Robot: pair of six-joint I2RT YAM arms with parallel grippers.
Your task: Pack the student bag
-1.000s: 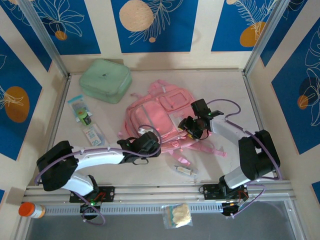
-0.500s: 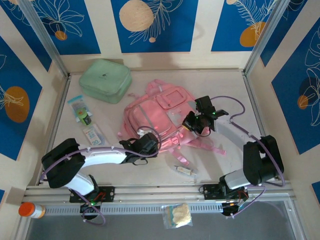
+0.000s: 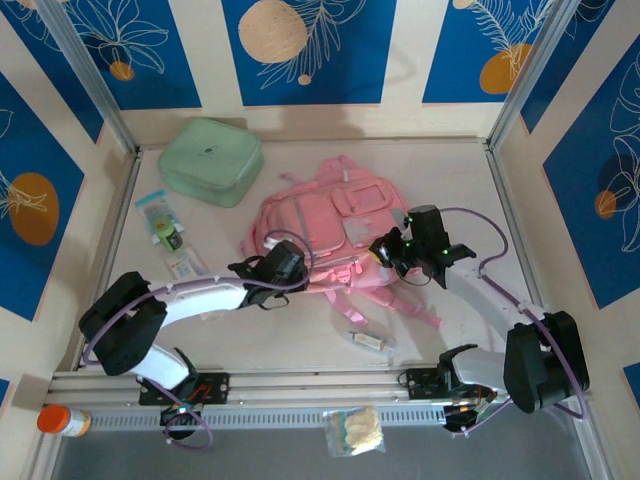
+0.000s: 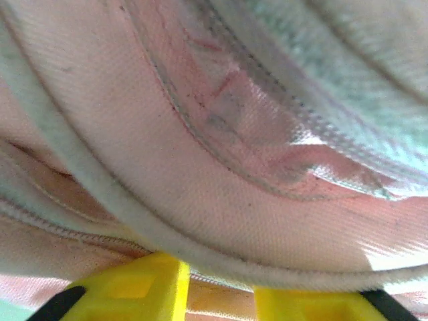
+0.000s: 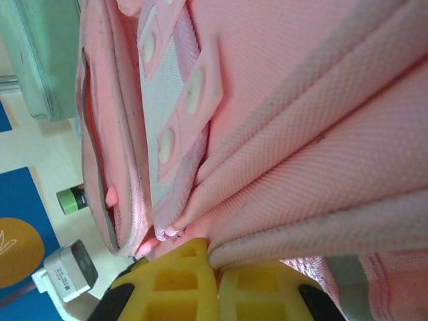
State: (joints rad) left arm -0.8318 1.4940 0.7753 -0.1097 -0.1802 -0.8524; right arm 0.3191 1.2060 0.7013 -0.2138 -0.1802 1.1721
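Packing is judged barely begun: the student bag (image 3: 330, 225) is laid flat mid-table, a fold of it is pinched in the closed right gripper (image 5: 215, 277), and the left gripper (image 4: 221, 294) is set part-way apart at its near edge, any hold not being discernible, while the green case (image 3: 210, 160) and packets (image 3: 186, 268) are left outside.

The blurred bag (image 4: 221, 134) leaves the fingertips of the left end effector (image 4: 221, 297) in view. A pale item (image 3: 367, 340) nearby is too small to identify.

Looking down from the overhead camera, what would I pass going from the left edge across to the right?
An orange-capped bottle → mint-green zip case → pink student bag.
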